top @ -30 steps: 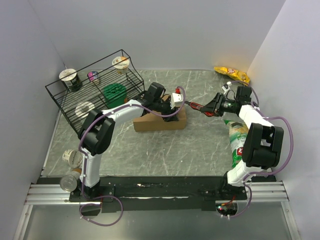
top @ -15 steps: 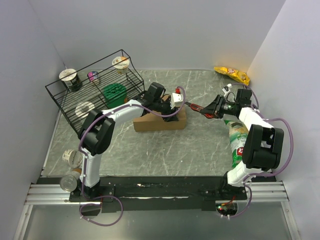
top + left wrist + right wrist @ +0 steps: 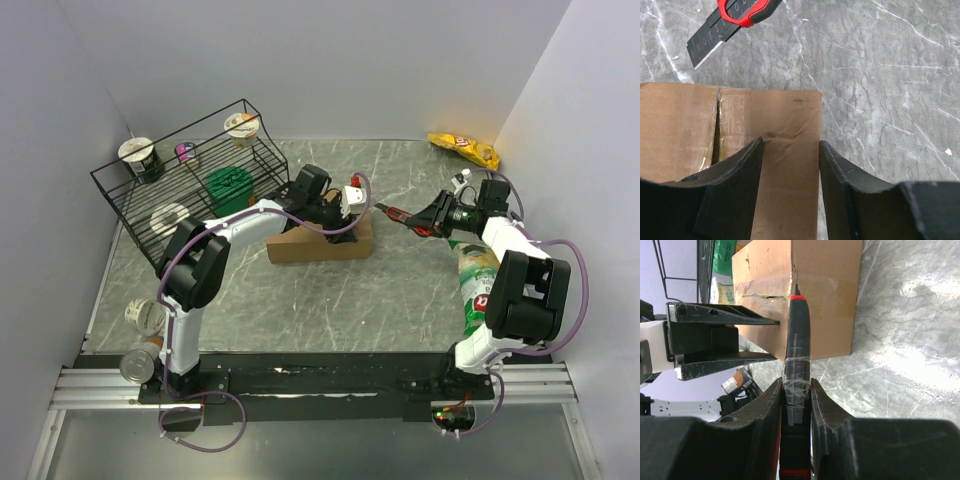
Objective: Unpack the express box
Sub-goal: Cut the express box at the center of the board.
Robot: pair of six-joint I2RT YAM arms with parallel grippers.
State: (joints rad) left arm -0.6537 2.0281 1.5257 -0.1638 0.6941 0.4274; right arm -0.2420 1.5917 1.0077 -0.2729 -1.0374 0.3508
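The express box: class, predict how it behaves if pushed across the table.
Probably slides rather than tips: the express box sits low and flat on the smooth table. Cardboard looks stiff, though flaps may flex at the seam.

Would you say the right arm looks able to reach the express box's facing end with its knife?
Probably yes: the utility knife in the right fingers points at the express box, with only bare table between them. The left fingers sit over the box top, beside the knife's line.
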